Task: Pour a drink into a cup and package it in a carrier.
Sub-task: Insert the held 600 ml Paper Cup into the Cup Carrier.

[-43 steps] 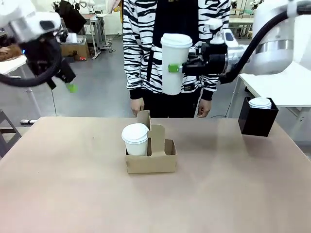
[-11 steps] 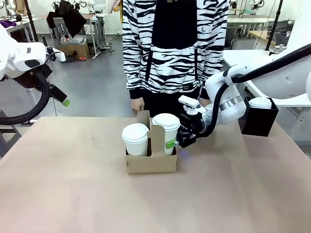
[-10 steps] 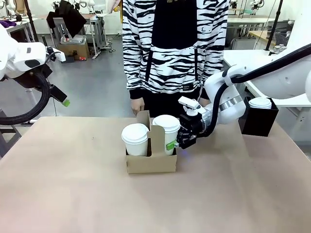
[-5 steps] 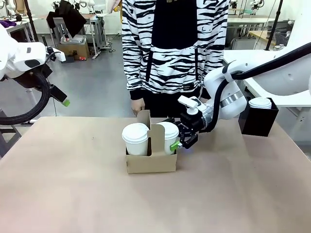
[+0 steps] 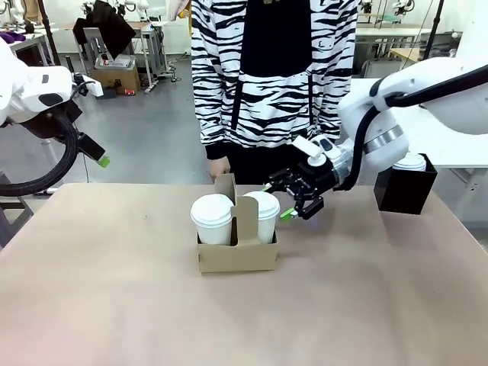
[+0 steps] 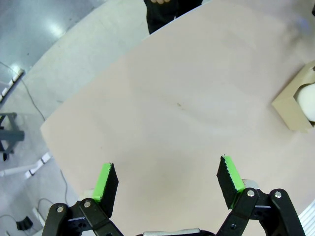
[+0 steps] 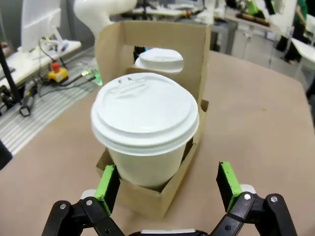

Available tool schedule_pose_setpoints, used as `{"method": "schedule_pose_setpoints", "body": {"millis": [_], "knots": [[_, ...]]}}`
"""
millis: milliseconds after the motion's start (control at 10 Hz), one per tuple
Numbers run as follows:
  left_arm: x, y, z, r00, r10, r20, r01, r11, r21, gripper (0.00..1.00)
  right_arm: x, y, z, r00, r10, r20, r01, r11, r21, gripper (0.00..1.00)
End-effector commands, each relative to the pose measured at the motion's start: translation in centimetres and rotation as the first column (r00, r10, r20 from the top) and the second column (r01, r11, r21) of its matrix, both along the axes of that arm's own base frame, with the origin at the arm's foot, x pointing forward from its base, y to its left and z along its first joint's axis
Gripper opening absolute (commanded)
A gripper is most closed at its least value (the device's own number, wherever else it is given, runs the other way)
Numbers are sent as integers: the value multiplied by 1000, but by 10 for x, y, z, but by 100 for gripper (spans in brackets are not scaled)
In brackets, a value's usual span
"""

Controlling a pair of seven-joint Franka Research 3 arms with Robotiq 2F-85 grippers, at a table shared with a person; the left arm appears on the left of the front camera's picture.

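The packaging step looks all but done: the cup [image 5: 263, 216] is sitting lidded in the right slot of the carrier [image 5: 237, 255] at the middle of the front view, beside a second lidded cup [image 5: 212, 218]. The right hand [image 5: 296, 203] is hovering just right of it, open and gripping nothing. The left hand [image 6: 167, 182] is hanging open over bare table [image 6: 162, 113] at the frame's upper left. Next, I judge, the right arm needs to back away without nudging the carrier.

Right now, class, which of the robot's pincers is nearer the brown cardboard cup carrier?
The right pincer: it hangs open just beside the brown cardboard cup carrier, by its lidded white cup. The left pincer hangs open over the table's left part.
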State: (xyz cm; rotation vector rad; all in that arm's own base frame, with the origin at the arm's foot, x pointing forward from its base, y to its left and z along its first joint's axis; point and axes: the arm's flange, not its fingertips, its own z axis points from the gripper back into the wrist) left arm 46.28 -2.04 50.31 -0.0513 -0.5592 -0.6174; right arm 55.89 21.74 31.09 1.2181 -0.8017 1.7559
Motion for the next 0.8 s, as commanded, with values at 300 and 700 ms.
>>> {"method": "schedule_pose_setpoints", "body": {"millis": [300,700], "knots": [[1,0,4,1000,8,-10,-8,1000,8,100,-24,-111,75,892,-451,-38,424,861,-281,100],[1,0,4,1000,8,-10,-8,1000,8,100,-86,-190,121,574,-814,85,738,470,-484,100]]}}
